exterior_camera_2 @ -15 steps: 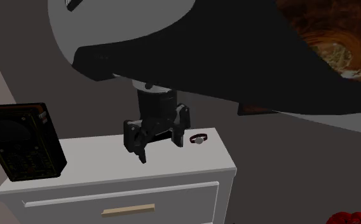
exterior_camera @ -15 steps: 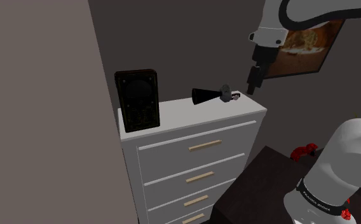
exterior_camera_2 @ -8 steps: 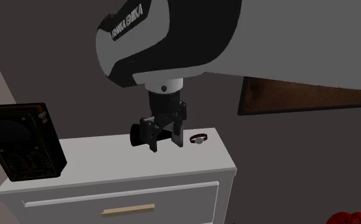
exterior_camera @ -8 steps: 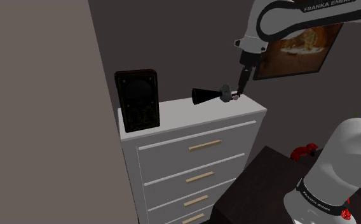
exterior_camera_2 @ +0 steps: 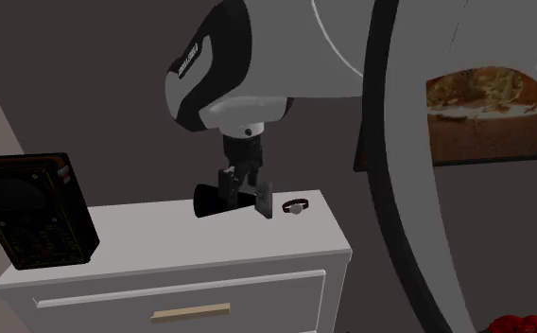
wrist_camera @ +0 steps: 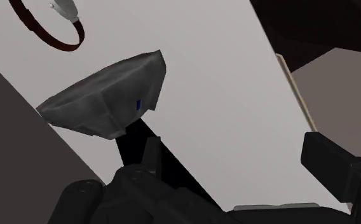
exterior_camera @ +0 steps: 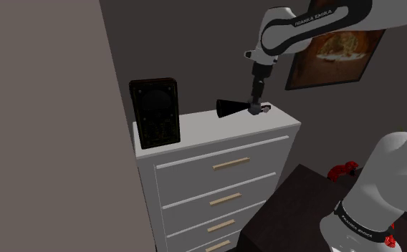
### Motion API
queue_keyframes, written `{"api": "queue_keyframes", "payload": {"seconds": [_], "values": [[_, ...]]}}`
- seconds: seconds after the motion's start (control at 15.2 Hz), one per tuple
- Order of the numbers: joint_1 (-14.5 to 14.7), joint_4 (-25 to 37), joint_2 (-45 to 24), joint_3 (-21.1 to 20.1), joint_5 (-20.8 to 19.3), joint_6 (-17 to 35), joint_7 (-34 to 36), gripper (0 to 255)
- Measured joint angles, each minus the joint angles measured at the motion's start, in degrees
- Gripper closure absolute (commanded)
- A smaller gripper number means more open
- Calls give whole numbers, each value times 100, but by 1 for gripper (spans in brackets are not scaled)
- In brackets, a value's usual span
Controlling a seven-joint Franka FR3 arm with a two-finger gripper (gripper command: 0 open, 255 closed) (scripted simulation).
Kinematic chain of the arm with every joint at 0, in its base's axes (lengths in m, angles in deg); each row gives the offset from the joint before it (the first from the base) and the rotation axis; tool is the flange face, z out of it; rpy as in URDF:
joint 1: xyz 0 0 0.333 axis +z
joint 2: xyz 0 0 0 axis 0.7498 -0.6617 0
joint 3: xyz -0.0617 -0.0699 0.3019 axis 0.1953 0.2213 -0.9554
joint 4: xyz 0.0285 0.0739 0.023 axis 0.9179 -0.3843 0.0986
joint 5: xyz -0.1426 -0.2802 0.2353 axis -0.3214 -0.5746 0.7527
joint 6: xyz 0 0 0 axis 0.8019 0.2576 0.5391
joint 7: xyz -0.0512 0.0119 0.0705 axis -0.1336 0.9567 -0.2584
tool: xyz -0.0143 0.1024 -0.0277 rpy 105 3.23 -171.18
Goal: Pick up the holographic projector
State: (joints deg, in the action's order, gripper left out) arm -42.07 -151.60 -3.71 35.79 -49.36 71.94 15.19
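While the arm has swung in and dropped over the last second, the black two-finger tool [exterior_camera_2: 245,202] now hangs low over the white chest of drawers [exterior_camera: 216,130], its fingers apart. One is off to the side over the bare top, the other over the body near the grey head of the black cone-shaped holographic projector [exterior_camera: 229,107], which lies on its side on the chest's top beside a dark red wristband [exterior_camera_2: 295,207]. Nothing is gripped yet.

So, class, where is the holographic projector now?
In the shoulder view the projector lies on the white dresser's right end, between the dark box and the wristband, at the gripper.
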Motion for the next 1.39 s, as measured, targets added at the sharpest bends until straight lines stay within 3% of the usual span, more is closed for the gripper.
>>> {"api": "queue_keyframes", "payload": {"seconds": [0.46,0.99,1.06,1.39], "values": [[144,1153,-1520,182,576,434,-1667,0],[133,961,-1846,167,731,944,-1913,0],[132,945,-1859,167,737,973,-1918,255],[128,938,-1870,168,748,1002,-1929,255]]}}
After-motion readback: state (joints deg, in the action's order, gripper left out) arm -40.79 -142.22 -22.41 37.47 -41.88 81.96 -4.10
